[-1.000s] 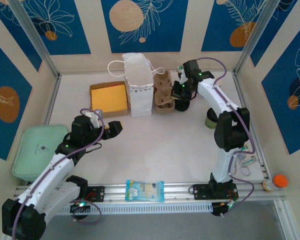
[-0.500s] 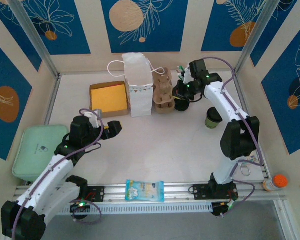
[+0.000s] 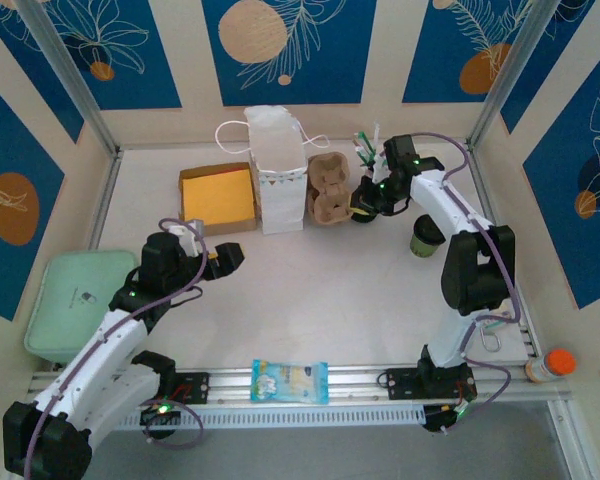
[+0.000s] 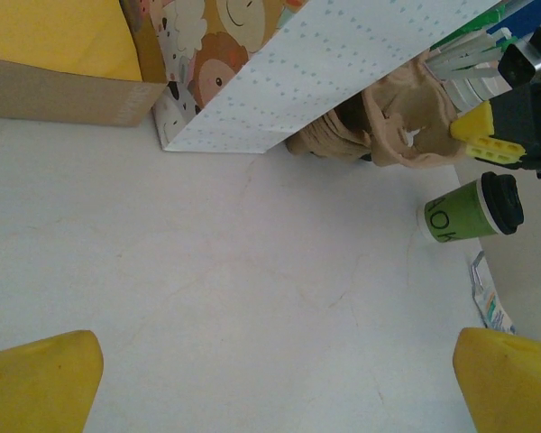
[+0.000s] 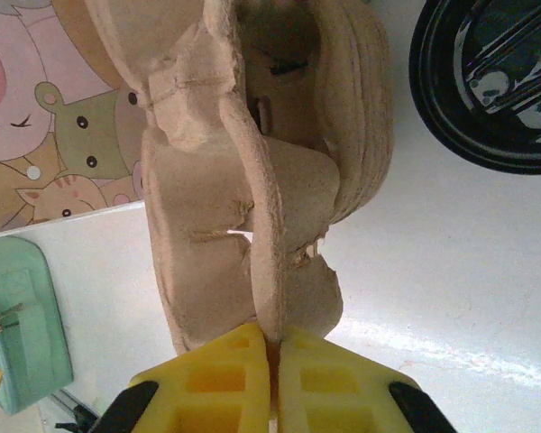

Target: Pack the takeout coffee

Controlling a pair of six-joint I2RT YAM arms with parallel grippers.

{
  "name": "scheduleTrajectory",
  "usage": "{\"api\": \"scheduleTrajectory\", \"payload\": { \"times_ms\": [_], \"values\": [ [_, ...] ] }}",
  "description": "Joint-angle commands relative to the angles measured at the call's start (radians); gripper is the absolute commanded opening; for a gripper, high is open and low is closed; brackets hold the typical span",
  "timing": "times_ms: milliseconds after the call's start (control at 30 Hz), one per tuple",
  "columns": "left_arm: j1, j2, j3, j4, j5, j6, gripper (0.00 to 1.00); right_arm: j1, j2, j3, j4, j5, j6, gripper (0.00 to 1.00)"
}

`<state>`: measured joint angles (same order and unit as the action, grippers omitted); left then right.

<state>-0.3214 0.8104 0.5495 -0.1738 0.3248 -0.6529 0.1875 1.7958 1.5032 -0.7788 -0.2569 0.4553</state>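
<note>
I have the right gripper [image 5: 270, 350] pinched closed on a thin edge of the brown moulded-pulp cup carrier [image 5: 252, 180], which sits just right of the tall white paper bag with handles [image 3: 278, 170]. I cannot tell whether the carrier is lifted off the table. The takeout coffee [image 4: 460, 215], a small green-and-white paper cup, stands on the table farther right of the bag, beyond the carrier and apart from the right gripper. A black round lid [image 5: 487, 90] lies just beside the carrier, on its side away from the bag. My left gripper [image 4: 270, 383] hangs in front of the cardboard box left of the bag, yellow fingers [image 4: 36, 379] spread wide with nothing between them.
</note>
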Motion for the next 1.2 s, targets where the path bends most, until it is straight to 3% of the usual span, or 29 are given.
{"api": "scheduleTrajectory", "payload": {
  "times_ms": [0,333,700,933,1167],
  "values": [
    [0.015,-0.017,0.003,-0.003,0.017,-0.002,0.99,0.009,0.029,0.017,-0.038,0.034,-0.027,0.12],
    [0.014,-0.02,0.002,-0.005,0.017,-0.002,0.99,0.04,0.031,0.059,-0.082,0.137,-0.04,0.28],
    [0.014,-0.028,0.007,-0.011,0.012,0.003,0.99,0.093,-0.007,0.161,-0.167,0.312,-0.036,0.37],
    [0.015,-0.021,0.011,-0.006,0.009,0.003,0.99,0.186,0.029,0.331,-0.267,0.5,-0.029,0.42],
    [0.02,-0.025,0.024,-0.022,0.003,0.01,0.99,0.258,0.2,0.565,-0.37,0.624,-0.029,0.5]
  ]
}}
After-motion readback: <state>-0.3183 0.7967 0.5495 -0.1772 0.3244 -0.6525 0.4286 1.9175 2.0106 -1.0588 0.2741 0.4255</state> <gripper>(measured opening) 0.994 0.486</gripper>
